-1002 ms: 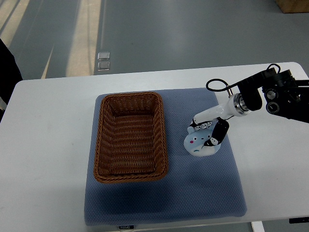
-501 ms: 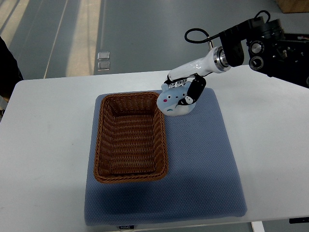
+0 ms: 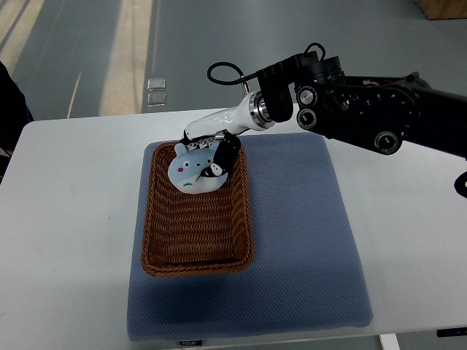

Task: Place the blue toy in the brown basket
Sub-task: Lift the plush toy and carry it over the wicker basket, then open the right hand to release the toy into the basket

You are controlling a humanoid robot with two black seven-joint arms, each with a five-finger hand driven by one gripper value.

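The right hand reaches in from the right edge, its fingers clamped on the blue toy, which hangs over the upper end of the brown basket. The toy's face tilts toward the lower left, its long axis running diagonally. The basket's lower part lies open. It sits on a blue mat on the white surface.

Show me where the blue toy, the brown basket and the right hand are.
blue toy (image 3: 191, 173), top view, on its pale face.
brown basket (image 3: 246, 219), top view, on its right rim.
right hand (image 3: 213, 148), top view, on the hand's middle above the toy.
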